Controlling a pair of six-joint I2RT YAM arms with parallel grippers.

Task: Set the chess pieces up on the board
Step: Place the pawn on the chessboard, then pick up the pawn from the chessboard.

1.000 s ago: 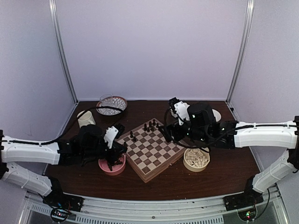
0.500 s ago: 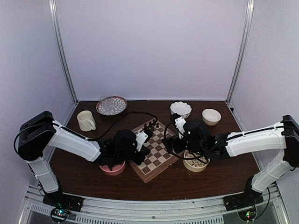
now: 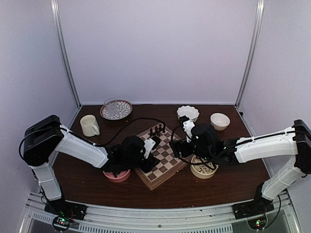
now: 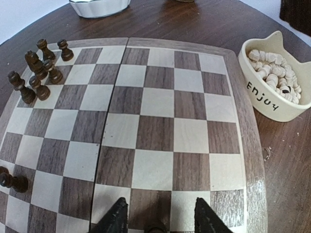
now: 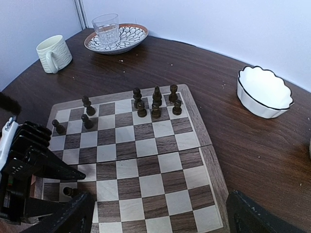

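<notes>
If raised off-line, could clip and topple the dark pawn (image 5: 68, 191) standing apparently loose inside the wide-parted left claw (image 4: 160, 201) at board (image 4: 245, 160) edge. Right claw (image 5: 160, 196) agape, empty.

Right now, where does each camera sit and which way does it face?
Top external: above, behind the bases, looking down at the board; both arms show.
Left wrist: low at the board's edge, facing the cream bowl; left gripper shows.
Right wrist: over the board, facing the mug; right gripper shows.
All share the dark pieces.
</notes>
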